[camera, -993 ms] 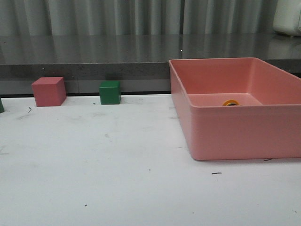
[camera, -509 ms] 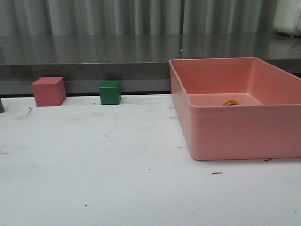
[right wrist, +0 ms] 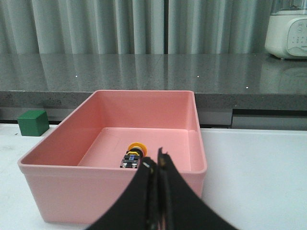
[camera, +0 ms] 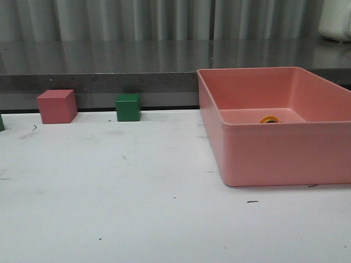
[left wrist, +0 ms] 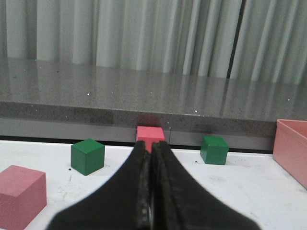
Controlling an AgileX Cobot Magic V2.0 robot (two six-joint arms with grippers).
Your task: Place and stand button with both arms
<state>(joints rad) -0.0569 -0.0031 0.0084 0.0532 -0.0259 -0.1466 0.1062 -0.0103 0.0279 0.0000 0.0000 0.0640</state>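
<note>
The button (right wrist: pixel 133 154), yellow cap on a black body, lies on its side on the floor of the pink bin (right wrist: pixel 191 120); its cap points toward the bin's far wall. In the front view only its yellow cap (camera: pixel 269 119) peeks over the bin's near wall (camera: pixel 285 156). My right gripper (right wrist: pixel 159 161) is shut and empty, outside the bin's near wall and short of the button. In the left wrist view my left gripper (left wrist: pixel 152 147) is shut and empty over the white table, in line with a red cube (left wrist: pixel 150 133). Neither arm shows in the front view.
A pink cube (camera: pixel 57 106) and a green cube (camera: pixel 128 107) stand at the table's back edge, below a grey counter. The left wrist view adds another green cube (left wrist: pixel 88 156) and a pink cube (left wrist: pixel 19 194). A white appliance (right wrist: pixel 289 28) sits on the counter.
</note>
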